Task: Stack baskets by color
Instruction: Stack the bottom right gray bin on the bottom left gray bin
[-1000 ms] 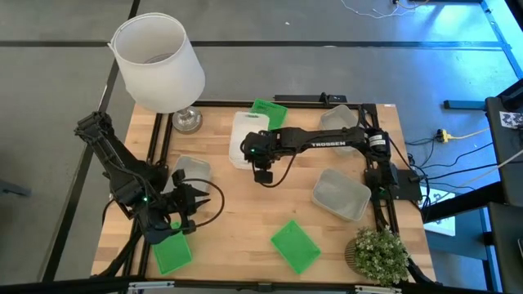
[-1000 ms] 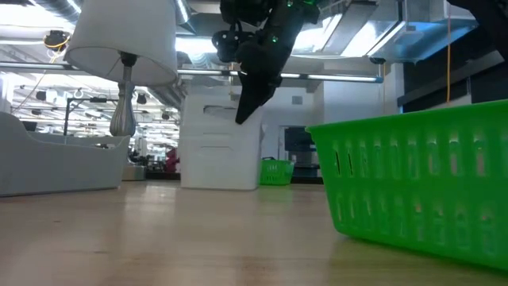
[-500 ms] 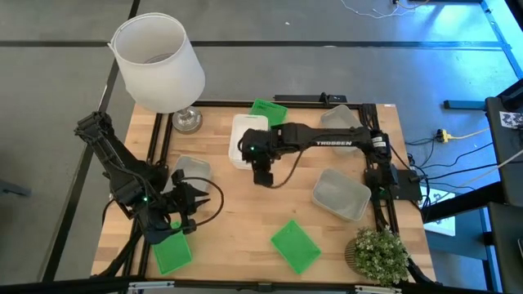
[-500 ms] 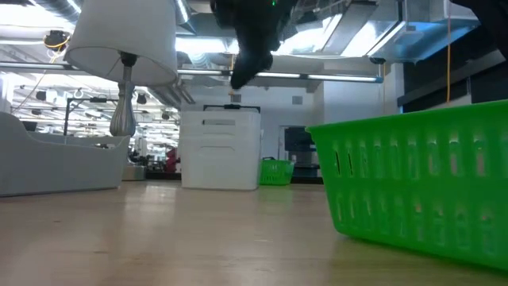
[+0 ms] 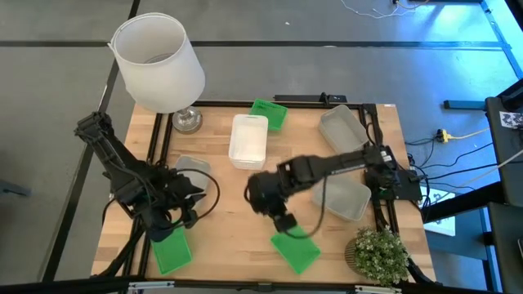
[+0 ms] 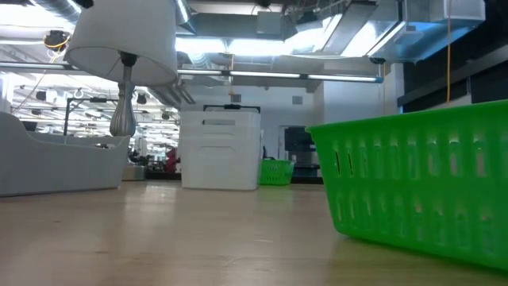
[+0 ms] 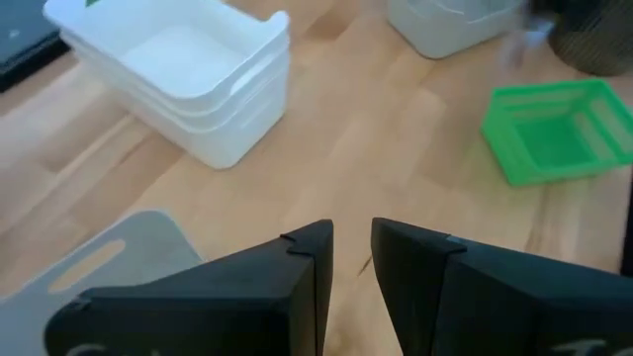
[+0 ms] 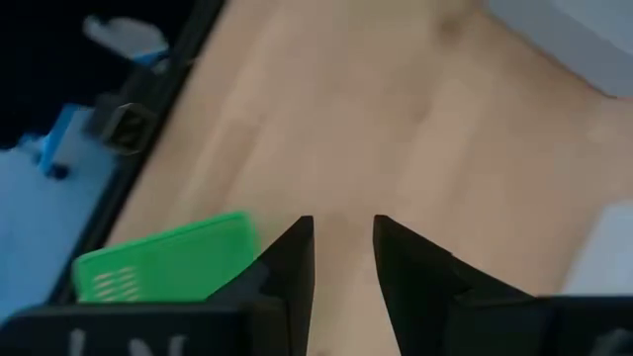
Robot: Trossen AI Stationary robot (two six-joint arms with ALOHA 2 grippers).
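Observation:
Three white baskets point(image 5: 248, 139) sit nested at the far middle, with a green basket point(image 5: 268, 113) behind them. Grey baskets lie at the far right point(image 5: 341, 126), at the right point(image 5: 350, 200) and at the left point(image 5: 192, 166). Green baskets rest near the front at the left point(image 5: 172, 250) and in the middle point(image 5: 296, 247). My right gripper point(image 5: 284, 224) hangs open above the middle green basket's far edge, holding nothing point(image 8: 342, 247). My left gripper point(image 5: 196, 192) hovers open and holding nothing point(image 7: 352, 259) between the left grey basket and the left green one.
A white lampshade point(image 5: 157, 61) on a metal foot point(image 5: 186, 121) stands at the far left corner. A potted plant point(image 5: 380, 255) stands at the near right corner. A black frame point(image 5: 327, 101) borders the table. Bare wood point(image 5: 233, 212) lies between the two grippers.
My right gripper has left the white stack and swung toward the near edge, rising out of the low view and turning, to above the middle green basket. In the low view the white stack stands lower than a second ago. My left gripper has rolled in place.

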